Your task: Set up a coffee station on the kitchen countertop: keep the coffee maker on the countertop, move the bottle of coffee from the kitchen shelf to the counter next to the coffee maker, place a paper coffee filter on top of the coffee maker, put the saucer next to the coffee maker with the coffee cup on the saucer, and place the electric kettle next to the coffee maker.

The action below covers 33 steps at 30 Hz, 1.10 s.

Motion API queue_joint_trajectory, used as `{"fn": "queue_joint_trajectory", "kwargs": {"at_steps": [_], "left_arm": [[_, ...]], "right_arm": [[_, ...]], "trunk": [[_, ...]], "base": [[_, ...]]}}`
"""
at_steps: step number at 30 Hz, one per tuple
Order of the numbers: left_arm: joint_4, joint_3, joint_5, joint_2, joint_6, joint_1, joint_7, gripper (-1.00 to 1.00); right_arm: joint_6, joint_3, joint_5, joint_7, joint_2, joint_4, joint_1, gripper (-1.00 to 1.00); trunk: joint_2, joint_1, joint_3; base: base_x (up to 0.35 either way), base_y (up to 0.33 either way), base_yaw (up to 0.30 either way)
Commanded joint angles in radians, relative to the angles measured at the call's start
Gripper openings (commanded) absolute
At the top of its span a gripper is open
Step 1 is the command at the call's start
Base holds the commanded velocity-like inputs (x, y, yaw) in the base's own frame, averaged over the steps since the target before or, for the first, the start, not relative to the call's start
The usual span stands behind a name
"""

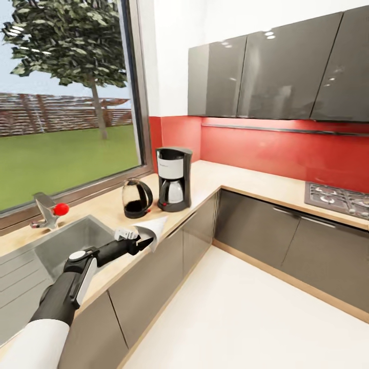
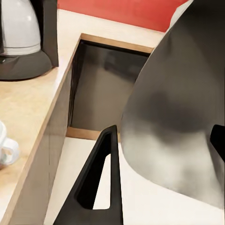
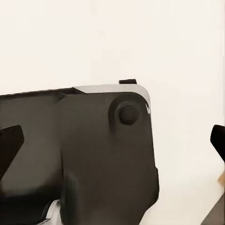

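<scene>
The black and silver coffee maker (image 1: 173,179) stands on the wooden countertop (image 1: 215,177) near the corner, with the dark glass electric kettle (image 1: 137,198) just to its left. My left gripper (image 1: 146,241) hovers over the counter's front edge below the kettle, shut on a white paper coffee filter (image 1: 155,227). In the left wrist view the filter (image 2: 178,93) spreads wide between the fingers (image 2: 101,183); the coffee maker (image 2: 23,42) is ahead and a white cup (image 2: 7,147) sits on the counter at the frame's edge. My right gripper (image 3: 112,145) stands open, nothing between its fingers.
A steel sink (image 1: 61,246) with a red-knobbed faucet (image 1: 51,210) lies left of the kettle under the window. A gas hob (image 1: 338,199) is set into the right-hand counter. Dark wall cabinets (image 1: 277,72) hang above the red backsplash. White floor (image 1: 246,312) fills the corner.
</scene>
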Motion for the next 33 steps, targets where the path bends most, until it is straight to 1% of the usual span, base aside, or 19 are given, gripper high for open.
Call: {"fn": "queue_joint_trajectory", "kwargs": {"at_steps": [1, 24, 27, 33], "left_arm": [[0.000, 0.001, 0.004, 0.000, 0.009, -0.001, -0.004, -1.00], [0.000, 0.003, 0.004, 0.000, 0.011, -0.002, -0.004, -1.00], [0.000, 0.003, 0.004, 0.000, 0.011, -0.001, -0.004, -1.00], [0.000, 0.003, 0.004, 0.000, 0.011, -0.001, -0.003, -1.00]], "right_arm": [[-0.004, -0.006, 0.000, 0.001, 0.001, 0.001, -0.001, 1.00], [-0.004, -0.006, 0.000, 0.001, 0.001, 0.002, -0.001, 1.00], [-0.004, -0.006, 0.000, 0.001, 0.001, 0.002, -0.001, 1.00], [-0.004, -0.006, 0.000, 0.001, 0.001, 0.002, -0.001, 1.00]], "trunk": [[-0.002, 0.001, -0.002], [-0.002, 0.001, -0.002], [-0.002, 0.001, -0.002], [-0.002, 0.001, -0.002]], "base": [[0.181, -0.242, 0.000], [0.235, -0.198, 0.002], [0.242, -0.189, 0.155], [0.233, -0.176, 0.266]]}}
